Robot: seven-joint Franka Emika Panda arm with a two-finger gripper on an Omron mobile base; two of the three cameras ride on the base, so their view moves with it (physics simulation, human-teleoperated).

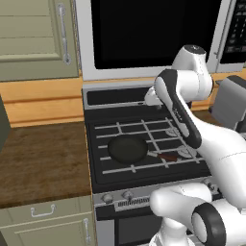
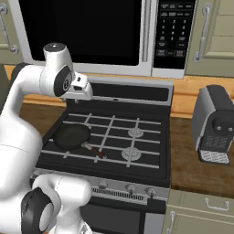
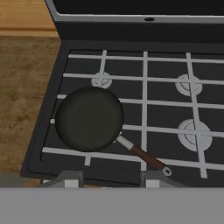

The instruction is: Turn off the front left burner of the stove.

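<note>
My end effector (image 3: 107, 180) hovers high over stove (image 2: 151, 171), fingers apart, gripping nothing. Skillet (image 3: 89, 119) sits on front left burner (image 3: 65, 151), at 11 o'clock from fingertips in hand view. Judged step: approach, no knob contact yet. Next: descend toward 6 o'clock to front knobs (image 2: 131, 188), pick leftmost-burner knob, turn it.

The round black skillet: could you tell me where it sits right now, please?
The round black skillet sits on the pale grey grates of the stove, front left, its brown handle pointing toward the front right burner cap.

skillet (image 3: 89, 118) on stove (image 3: 144, 113), microwave (image 2: 91, 32) above.
</note>
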